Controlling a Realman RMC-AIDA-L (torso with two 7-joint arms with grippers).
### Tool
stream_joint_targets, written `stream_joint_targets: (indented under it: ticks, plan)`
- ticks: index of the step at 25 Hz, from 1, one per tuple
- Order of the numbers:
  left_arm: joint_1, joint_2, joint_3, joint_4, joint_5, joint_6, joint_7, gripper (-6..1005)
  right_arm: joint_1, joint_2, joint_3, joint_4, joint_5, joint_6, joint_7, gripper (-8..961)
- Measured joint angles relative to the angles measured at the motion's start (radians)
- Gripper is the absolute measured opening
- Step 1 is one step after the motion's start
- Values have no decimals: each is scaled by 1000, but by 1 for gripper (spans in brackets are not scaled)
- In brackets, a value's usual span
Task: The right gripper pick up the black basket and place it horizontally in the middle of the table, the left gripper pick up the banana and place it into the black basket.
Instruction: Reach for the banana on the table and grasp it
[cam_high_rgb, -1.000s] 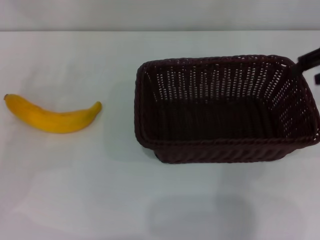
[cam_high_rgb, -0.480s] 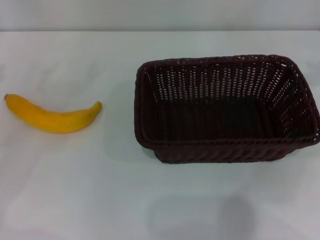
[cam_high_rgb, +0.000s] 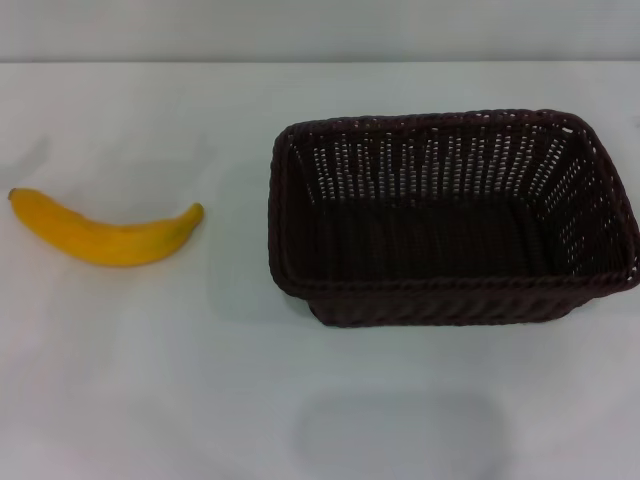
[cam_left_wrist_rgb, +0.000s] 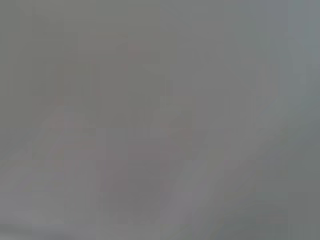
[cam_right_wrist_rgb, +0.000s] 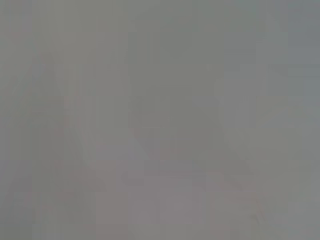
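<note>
Gone from the head view is the right gripper, whose dark part stood at the far right corner of the black basket (cam_high_rgb: 450, 215) one second ago; the basket and the banana (cam_high_rgb: 105, 233) lie where they lay then. That woven basket stands upright on the white table (cam_high_rgb: 150, 380), its long side running across, its opening facing up, and nothing is inside it. Well apart from the basket, on its left side, the yellow banana lies flat on the table, with one dark tip pointing away from the basket. Neither gripper is seen now, so I cannot tell how their fingers stand. Both wrist views show only plain grey.
</note>
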Motion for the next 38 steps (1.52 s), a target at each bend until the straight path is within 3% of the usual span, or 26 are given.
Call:
stream_joint_targets:
  ticks: [3,4,9,12,15,20,29,38]
  plan:
    - [-57,60,91,12,150,-74,-206,876,-18,6,1,65,58,-42,-123,706]
    - [-83,71,105,10,203,-105,-260,876,-21,7,1,95,81,-52,-171,706]
    - [-209,99,103,1,412,-237,-465,875,-28,9,3,228,199,-56,-418,706]
    - [-247,126,88,-39,438,-299,-541,873,-34,9,3,278,272,-50,-527,706]
    - [-304,162,67,-139,461,-375,-603,871,-51,9,3,305,340,-49,-606,706]
    - [-382,190,67,-308,501,-412,-697,868,-87,6,4,308,411,-49,-697,706]
    - [-423,189,79,-355,714,-417,-790,862,-87,6,16,317,424,-65,-842,705]
    - [-446,152,97,-431,887,-279,-776,856,-82,7,17,326,425,-68,-850,705]
